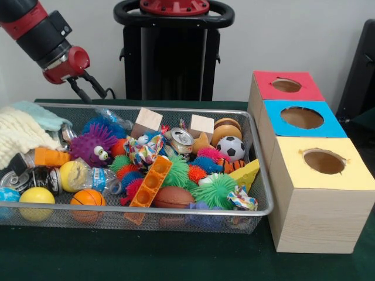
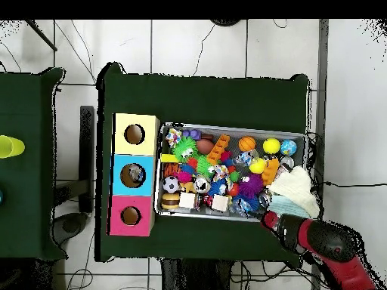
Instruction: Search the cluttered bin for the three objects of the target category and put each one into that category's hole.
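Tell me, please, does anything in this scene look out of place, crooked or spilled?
One thing does: the pale cloth hangs over the rim of the wire basket at one end instead of lying inside. In the overhead view something seems to sit in the blue box's hole. Nothing has spilled onto the table.
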